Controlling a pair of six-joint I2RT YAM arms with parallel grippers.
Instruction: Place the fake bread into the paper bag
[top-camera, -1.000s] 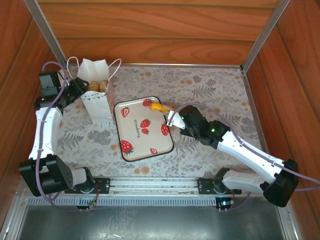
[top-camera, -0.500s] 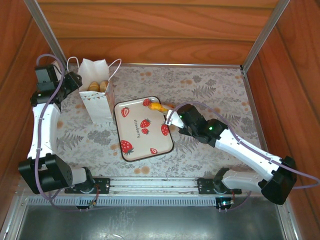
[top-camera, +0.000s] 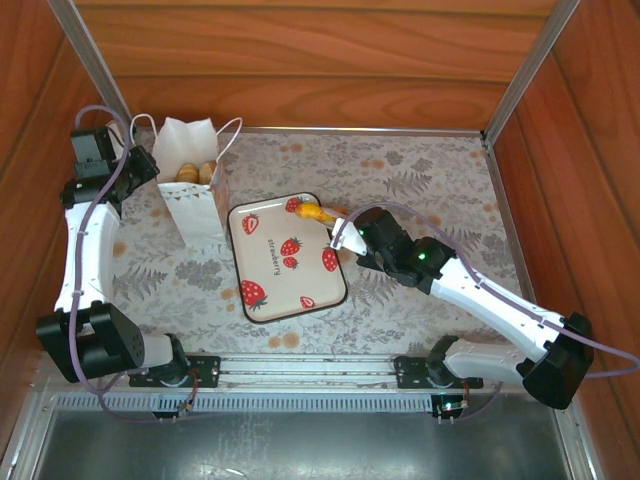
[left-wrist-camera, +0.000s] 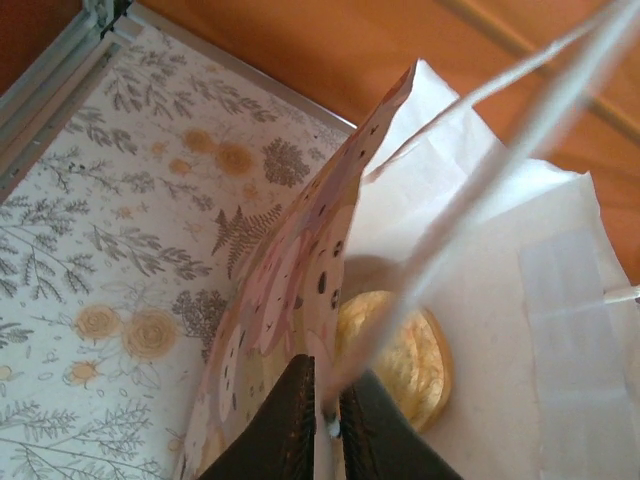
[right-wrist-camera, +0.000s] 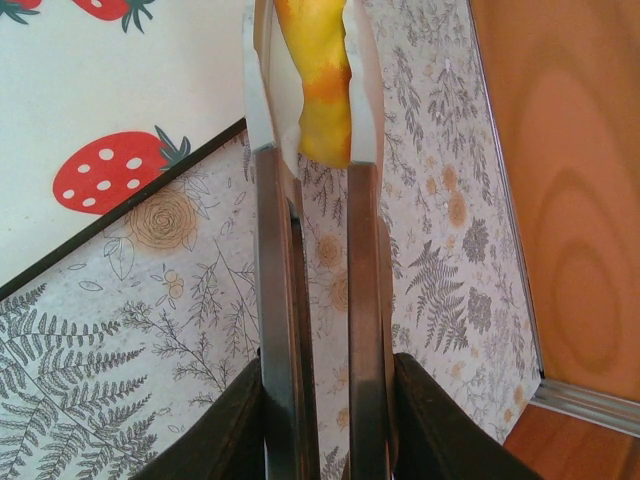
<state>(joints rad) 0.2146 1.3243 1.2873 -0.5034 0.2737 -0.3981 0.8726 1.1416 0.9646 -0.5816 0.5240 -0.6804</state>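
Note:
The white paper bag (top-camera: 193, 190) stands upright at the back left, with golden pastries (top-camera: 195, 173) showing inside its mouth. My left gripper (top-camera: 143, 166) is closing on the bag's left cord handle; in the left wrist view its dark fingers (left-wrist-camera: 285, 420) close on the cord handle beside the pink patterned edge (left-wrist-camera: 300, 270), with a round golden bun (left-wrist-camera: 405, 350) in the bag below. My right gripper (top-camera: 336, 228) is shut on tongs that hold a yellow-orange pastry (top-camera: 315, 213) at the strawberry tray's far right corner. The right wrist view has that pastry (right-wrist-camera: 317, 80) between the white pads (right-wrist-camera: 262, 100).
The white strawberry-print tray (top-camera: 285, 255) lies in the middle of the floral tablecloth (top-camera: 430, 190). Wooden walls close in the back and both sides, with metal posts at the back corners. The tablecloth right of the tray is bare.
My left arm has drawn back toward the left wall while closing on the bag's cord handle. The right gripper, holding the tongs, has barely shifted.

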